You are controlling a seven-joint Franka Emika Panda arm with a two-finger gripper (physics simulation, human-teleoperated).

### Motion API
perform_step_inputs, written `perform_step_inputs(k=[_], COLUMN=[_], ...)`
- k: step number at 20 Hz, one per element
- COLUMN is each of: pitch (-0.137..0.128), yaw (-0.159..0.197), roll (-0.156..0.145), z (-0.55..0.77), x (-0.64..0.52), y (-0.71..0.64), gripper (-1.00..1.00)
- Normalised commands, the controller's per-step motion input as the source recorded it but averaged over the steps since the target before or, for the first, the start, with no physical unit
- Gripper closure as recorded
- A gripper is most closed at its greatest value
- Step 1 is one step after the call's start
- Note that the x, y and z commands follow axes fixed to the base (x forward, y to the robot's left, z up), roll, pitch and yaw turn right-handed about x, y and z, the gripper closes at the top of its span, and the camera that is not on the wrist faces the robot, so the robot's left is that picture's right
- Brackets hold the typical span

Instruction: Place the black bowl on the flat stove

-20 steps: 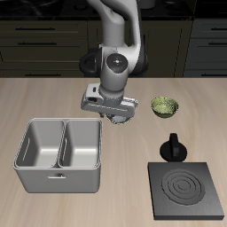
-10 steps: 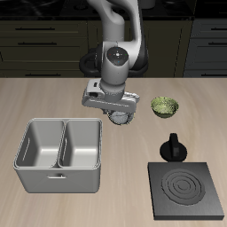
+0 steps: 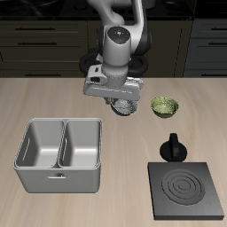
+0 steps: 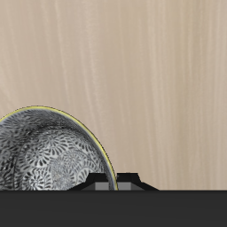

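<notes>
A grey double-basin tray [image 3: 60,153] sits on the wooden surface [image 3: 133,142] near its front edge. Farther back, the claw [image 3: 124,104] grips the black bowl [image 3: 126,107] by its rim, lifted above the surface. To the right of it lie a green-yellow bowl [image 3: 165,106], a black knob [image 3: 173,146] and, at the front edge, the flat stove [image 3: 186,190].

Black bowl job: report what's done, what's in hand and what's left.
Done: the black bowl is off the table, gripped at its rim by the gripper; the wrist view shows its speckled inside right against the jaws. In hand: carrying it above the table, beside the green-yellow bowl. Left: moving it to the flat stove, whose rings are bare, and releasing.
</notes>
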Motion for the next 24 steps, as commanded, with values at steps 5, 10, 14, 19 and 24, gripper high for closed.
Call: perform_step_inputs(k=[5,10,14,19,24], pitch=[-0.098,-0.063,-0.058,-0.009,-0.01], yaw=[0.01,0.018,0.024,0.012,0.006], roll=[0.02,0.008,0.009,-0.012,0.011], z=[0.63,0.44,0.33,0.15,0.15], x=[0.0,-0.04,-0.09,0.15,0.22], y=[0.03,0.05,0.02,-0.08,0.04], gripper=[1.0,1.0,1.0,1.0,1.0])
